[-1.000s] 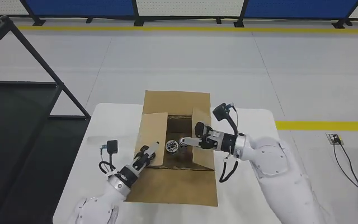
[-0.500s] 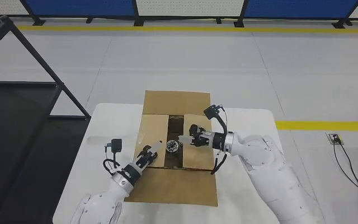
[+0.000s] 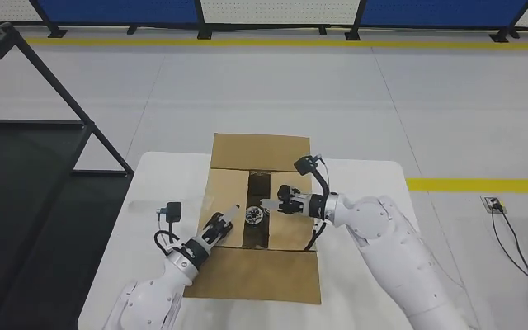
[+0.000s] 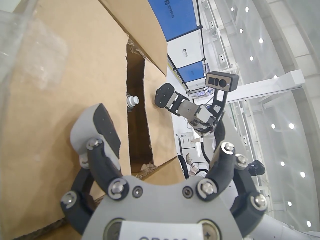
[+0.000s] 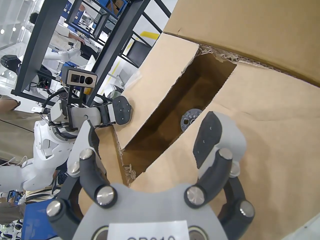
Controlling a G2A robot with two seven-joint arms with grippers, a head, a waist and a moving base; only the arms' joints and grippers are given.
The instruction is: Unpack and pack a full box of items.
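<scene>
On the left flap (image 3: 221, 188) of the cardboard box (image 3: 256, 276), my left claw (image 3: 224, 221) is sitting with its fingers apart and nothing between them. The grey back of one finger is lying against the cardboard, close to the flap's inner edge.

Opposite it, my right claw (image 3: 272, 204) is hovering at the inner edge of the right flap (image 3: 293, 233), also spread wide and carrying nothing. From the left wrist view its pad seems to be touching that flap, but I cannot tell for certain.

Both side flaps are lying nearly flat, leaving a narrow dark slot between them. Through this slot two parts are showing inside the box, a round grey one with small holes in its face (image 5: 190, 119) and another with a white stub on top. They are sitting on the box floor between my two claws.

Far flap (image 3: 260, 151) and near flap are folded outward. The box is standing on the white worktop (image 3: 367, 175).
</scene>
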